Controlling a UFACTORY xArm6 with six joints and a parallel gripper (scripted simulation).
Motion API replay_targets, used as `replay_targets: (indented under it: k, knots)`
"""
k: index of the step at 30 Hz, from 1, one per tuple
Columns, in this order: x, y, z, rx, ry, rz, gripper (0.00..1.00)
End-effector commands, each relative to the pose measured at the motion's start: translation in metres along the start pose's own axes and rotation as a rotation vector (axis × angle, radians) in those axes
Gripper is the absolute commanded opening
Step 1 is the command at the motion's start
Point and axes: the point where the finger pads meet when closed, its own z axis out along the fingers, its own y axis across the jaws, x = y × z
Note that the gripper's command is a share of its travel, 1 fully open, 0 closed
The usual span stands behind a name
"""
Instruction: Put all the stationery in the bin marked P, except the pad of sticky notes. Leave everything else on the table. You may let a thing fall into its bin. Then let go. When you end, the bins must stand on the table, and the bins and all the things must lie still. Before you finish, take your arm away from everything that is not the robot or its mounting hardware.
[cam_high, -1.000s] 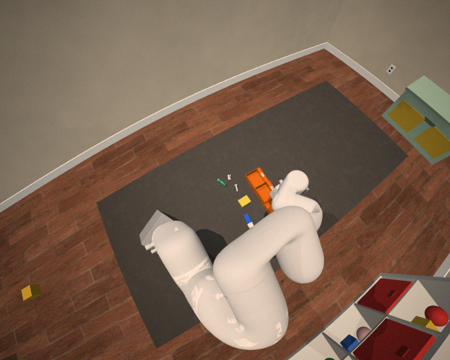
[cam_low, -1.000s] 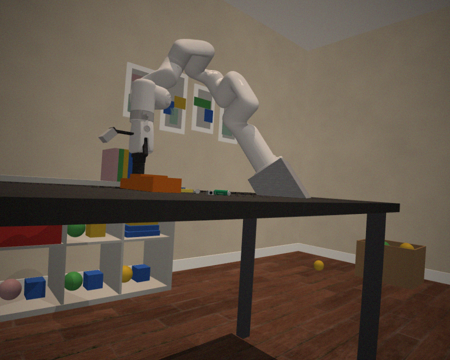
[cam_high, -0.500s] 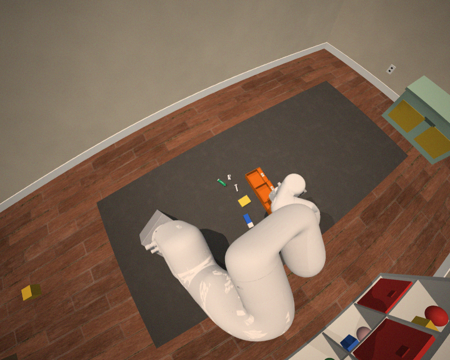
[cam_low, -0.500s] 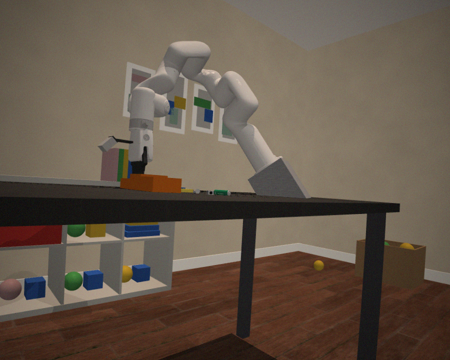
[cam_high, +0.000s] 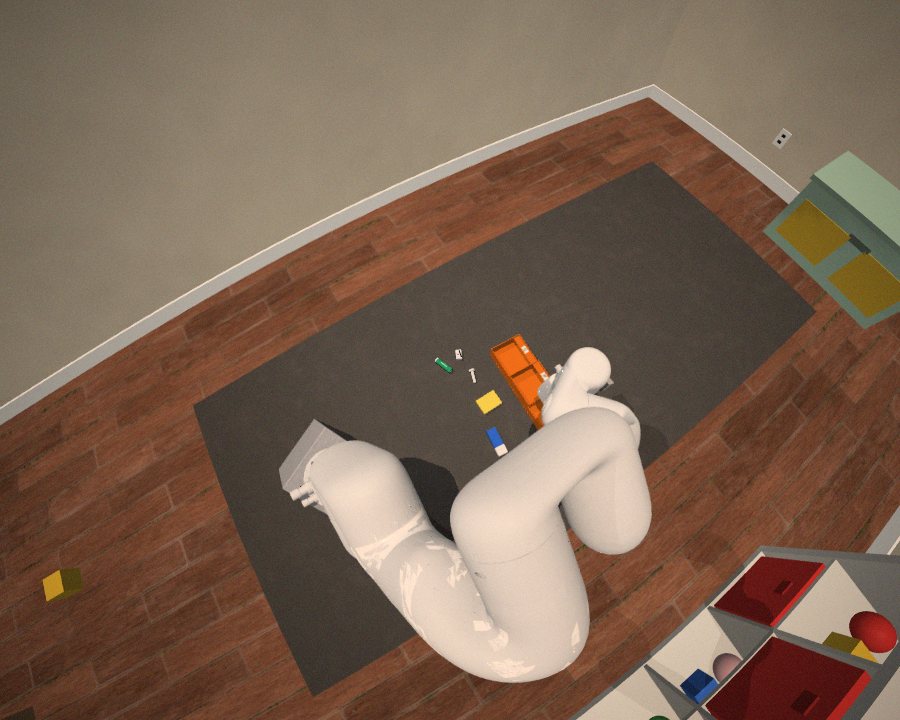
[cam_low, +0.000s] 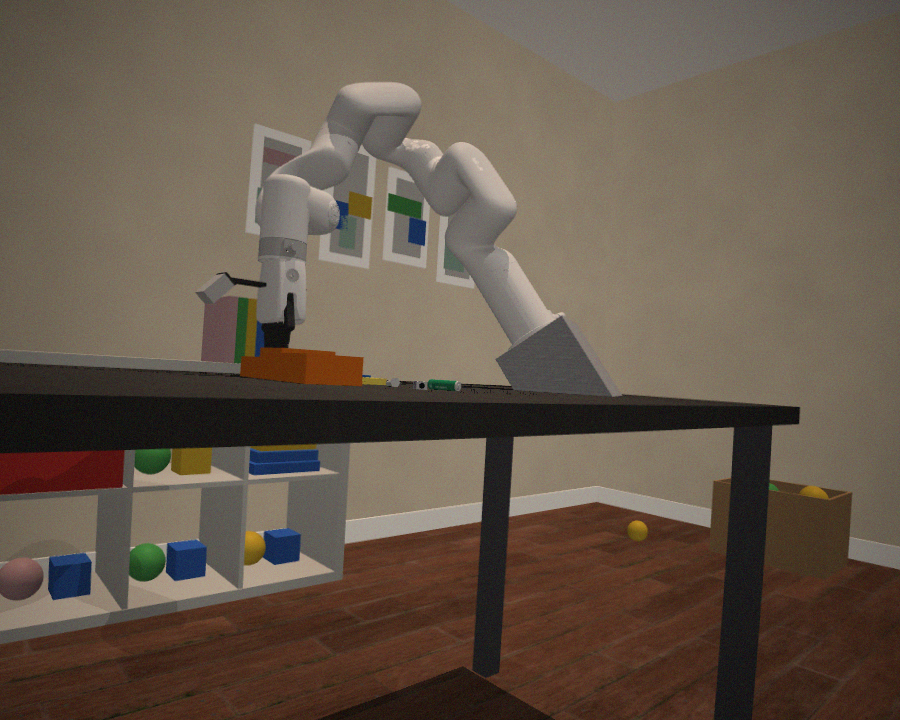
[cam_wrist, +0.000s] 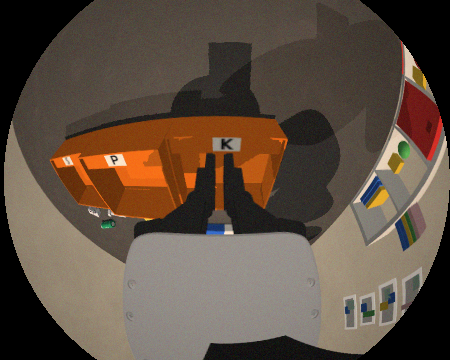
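White arm (cam_low: 465, 202) arched, tool (cam_wrist: 220, 164) slightly open over K bin (cam_wrist: 246, 155).

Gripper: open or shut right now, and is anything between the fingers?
Slightly open, holding nothing. In the wrist view the gripper has its two black fingers nearly touching, with nothing between them, over the orange bin marked K.

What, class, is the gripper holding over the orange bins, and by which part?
Nothing: the gripper is slightly open with nothing between its fingers, low over the K bin.
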Motion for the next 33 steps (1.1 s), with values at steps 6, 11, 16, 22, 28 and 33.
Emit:
replay_targets:
  k: [6,11,16,22,28,33]
  knots:
    - [0.0013,0.0001,-0.0011,0.000,0.003,0.001,0.07]
    - [0.0014,0.0001,-0.0011,0.000,0.003,0.001,0.07]
    - [0.0014,0.0001,-0.0011,0.000,0.003,0.001,0.07]
    - [0.0014,0.0001,-0.0011,0.000,0.003,0.001,0.07]
    - [0.0013,0.0001,-0.0037,0.000,0.003,0.001,0.07]
    - [0.0013,0.0001,-0.0090,0.000,0.003,0.001,0.07]
